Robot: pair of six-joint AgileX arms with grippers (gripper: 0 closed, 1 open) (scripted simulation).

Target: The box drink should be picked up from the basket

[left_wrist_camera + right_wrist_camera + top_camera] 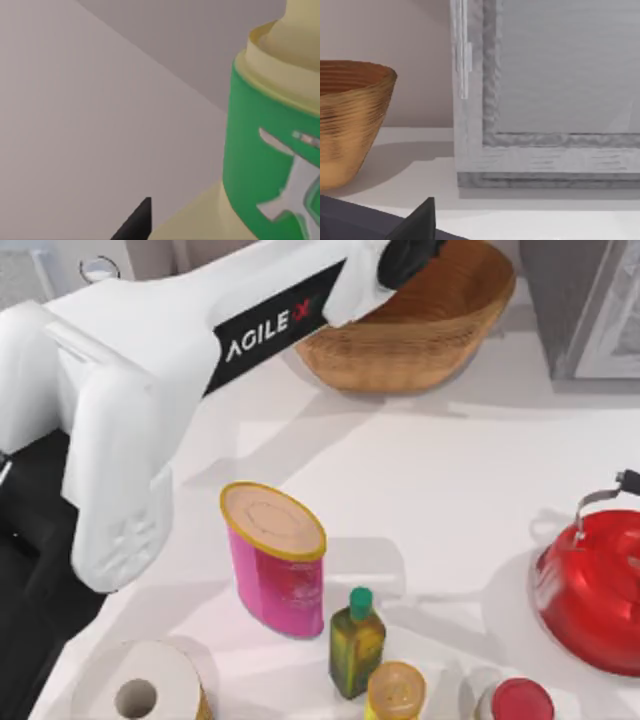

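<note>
The tan woven basket (420,335) stands at the back of the table and also appears as a ribbed bowl in the right wrist view (350,120). My left arm reaches across the table, and its dark gripper (408,260) hangs over the basket's inside. The box drink is hidden under that arm in the top view. Right in front of the left wrist camera is a pale yellow container with a green band and white marks (270,165); I cannot tell whether it is the box drink. My right gripper (417,222) is out of the top view, its camera facing the grey cabinet.
At the front stand a pink yellow-rimmed canister (275,560), a green-capped bottle (356,642), an orange-lidded jar (396,692), a paper roll (150,690) and a red-lidded jar (520,702). A red kettle (595,590) sits at the right. A grey cabinet (585,305) stands back right.
</note>
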